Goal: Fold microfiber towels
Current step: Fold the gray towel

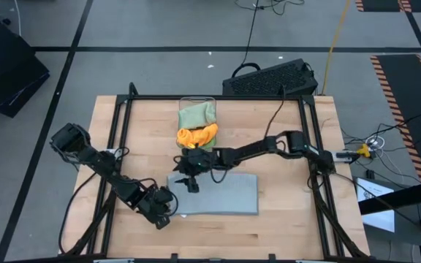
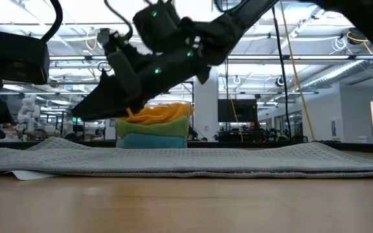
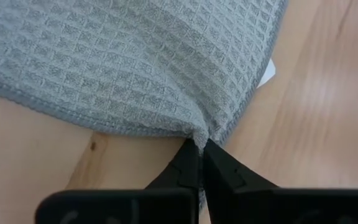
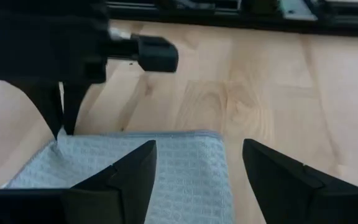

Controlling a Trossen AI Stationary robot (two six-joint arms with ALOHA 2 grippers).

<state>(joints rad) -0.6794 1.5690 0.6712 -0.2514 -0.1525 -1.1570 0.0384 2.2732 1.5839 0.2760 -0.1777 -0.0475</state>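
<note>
Clear bin (image 1: pixel 196 104) holds towels (image 1: pixel 196 126) (orange topmost).

clear bin (image 1: pixel 196 106) of towels blocks the far side, bare table (image 1: pixel 291 146) right – open passage

Both arms reach inward, wrists low over the desk.

Left gripper (image 3: pixel 201 163) sits near the front edge, jaws pinched together on a light grey towel (image 3: pixel 135 62) corner; right gripper (image 4: pixel 197 168) hovers farther back, jaws spread apart.
</note>
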